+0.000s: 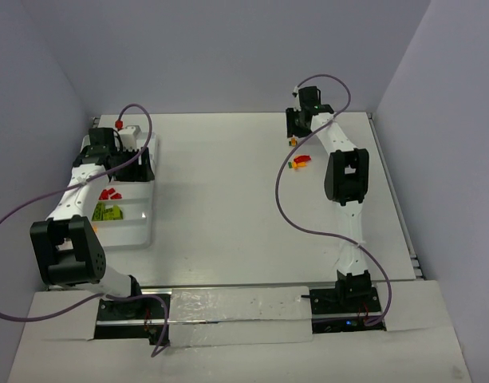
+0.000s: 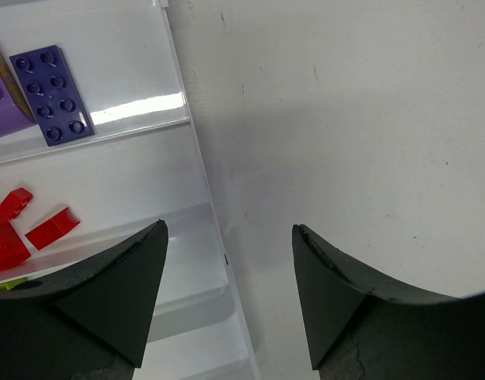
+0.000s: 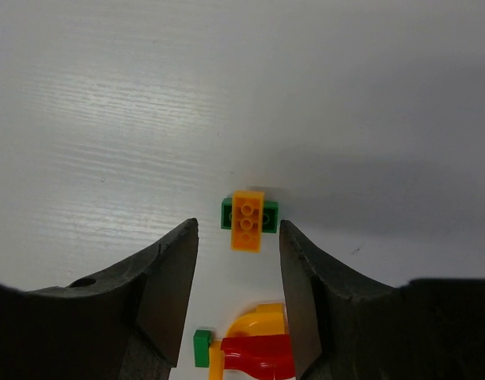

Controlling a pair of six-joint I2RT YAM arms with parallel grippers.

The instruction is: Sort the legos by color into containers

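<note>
Top external view, from the near edge: the matte white counter (image 1: 228, 207) carries a translucent white plastic tray (image 1: 140, 227) on the left. Raised ridges split its glossy floor into long narrow compartments. Lime green legos (image 1: 108, 211) lie in a nearer compartment and red legos (image 1: 110, 193) in the one just beyond. Well apart on the right, loose legos (image 1: 301, 162) in red, orange and green form a small cluster near the right arm's tip.

Left wrist view: the left pincer (image 2: 228, 228) hangs released over the tray's right-hand wall, its two dull black wedge-shaped fingers spread with nothing between them. Past the fingertips, the sloped red legos sit in one compartment. Beyond the next ridge lies a flat dark purple plate (image 2: 51, 95) with two rows of studs, just beside a paler purple piece (image 2: 3, 99) cut by the frame edge.

Right wrist view: nearest, between the rough black fingers, lie a curved yellow-orange piece (image 3: 262, 321), a glossy red piece (image 3: 258, 354) and a tiny green cube (image 3: 201, 348). Farther out, at the fingertips of the right pincer (image 3: 238, 223), an orange studded brick (image 3: 248, 220) sits stacked across a dark green brick (image 3: 269, 215). The fingers stand partly apart; I cannot tell whether they clamp this pair or merely flank it.
</note>
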